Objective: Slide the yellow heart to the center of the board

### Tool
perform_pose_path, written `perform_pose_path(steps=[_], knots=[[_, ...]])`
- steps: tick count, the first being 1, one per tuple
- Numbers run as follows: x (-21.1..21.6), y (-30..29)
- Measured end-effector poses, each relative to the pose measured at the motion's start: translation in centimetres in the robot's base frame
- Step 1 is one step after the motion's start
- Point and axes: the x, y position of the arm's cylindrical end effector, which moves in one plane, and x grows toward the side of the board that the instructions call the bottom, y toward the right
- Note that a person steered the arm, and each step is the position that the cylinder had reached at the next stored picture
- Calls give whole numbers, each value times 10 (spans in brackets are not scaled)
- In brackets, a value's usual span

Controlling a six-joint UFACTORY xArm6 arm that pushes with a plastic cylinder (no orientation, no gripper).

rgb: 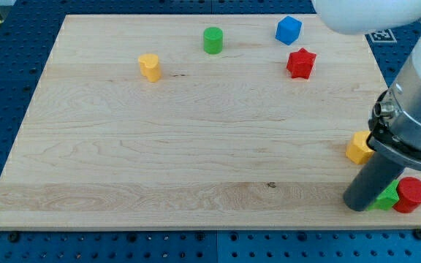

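Note:
A yellow block that looks like the heart [150, 67] sits at the board's upper left. My tip [357, 205] rests at the board's lower right, far from that block. A second yellow block [357, 147] sits just above the rod, and its right side is hidden behind the arm. A green block [388, 198] lies right of the tip, touching or almost touching the rod and partly hidden by it. A red cylinder [413, 195] lies against the green block's right side.
A green cylinder [213, 40], a blue cube [288, 30] and a red star [300, 63] stand along the wooden board's [196, 146] top. The arm's white and grey body covers the view's right edge.

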Motion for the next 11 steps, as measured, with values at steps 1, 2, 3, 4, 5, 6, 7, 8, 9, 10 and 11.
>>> perform_pose_path(steps=[1, 2, 3, 4, 5, 6, 7, 8, 9, 10, 11], knots=[[0, 7], [0, -11], [0, -68], [-29, -145], [-81, -225], [-139, -302], [-211, -373], [-261, -395], [-282, -382], [-281, -331], [-264, -273]])
